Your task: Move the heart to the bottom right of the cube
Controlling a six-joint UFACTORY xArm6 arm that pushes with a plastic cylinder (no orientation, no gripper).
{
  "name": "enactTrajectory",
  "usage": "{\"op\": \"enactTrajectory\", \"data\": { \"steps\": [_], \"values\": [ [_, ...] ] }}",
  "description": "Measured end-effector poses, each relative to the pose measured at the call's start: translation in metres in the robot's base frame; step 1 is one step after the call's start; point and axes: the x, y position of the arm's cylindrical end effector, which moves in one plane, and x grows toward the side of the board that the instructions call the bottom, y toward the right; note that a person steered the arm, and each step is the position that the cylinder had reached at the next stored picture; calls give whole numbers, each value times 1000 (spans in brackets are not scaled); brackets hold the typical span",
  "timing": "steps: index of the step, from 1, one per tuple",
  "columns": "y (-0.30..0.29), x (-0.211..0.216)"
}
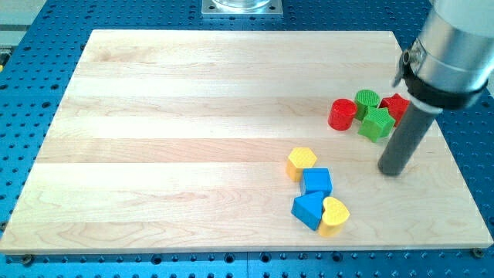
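Resting my tip (pixel 392 171) on the board (pixel 193 116), touching no block, holding nothing. Lying well to the tip's left and lower: yellow heart (pixel 335 215), pressing against a blue wedge (pixel 307 209), just below the blue cube (pixel 317 181). Sitting further up-left: yellow block (pixel 301 162). Clustering just above the tip: green star (pixel 377 123), green cylinder (pixel 367 100), red cylinder (pixel 343 114), red block (pixel 396 106).

pale smooth wood board (pixel 193 116), matt blocks, possibly painted
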Motion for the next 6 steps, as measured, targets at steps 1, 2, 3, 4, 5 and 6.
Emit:
{"op": "enactTrajectory", "data": {
  "steps": [1, 2, 3, 4, 5, 6],
  "values": [
    [-2, 18],
    [6, 18],
    [7, 43],
    [7, 83],
    [1, 87],
    [-14, 87]
  ]
}}
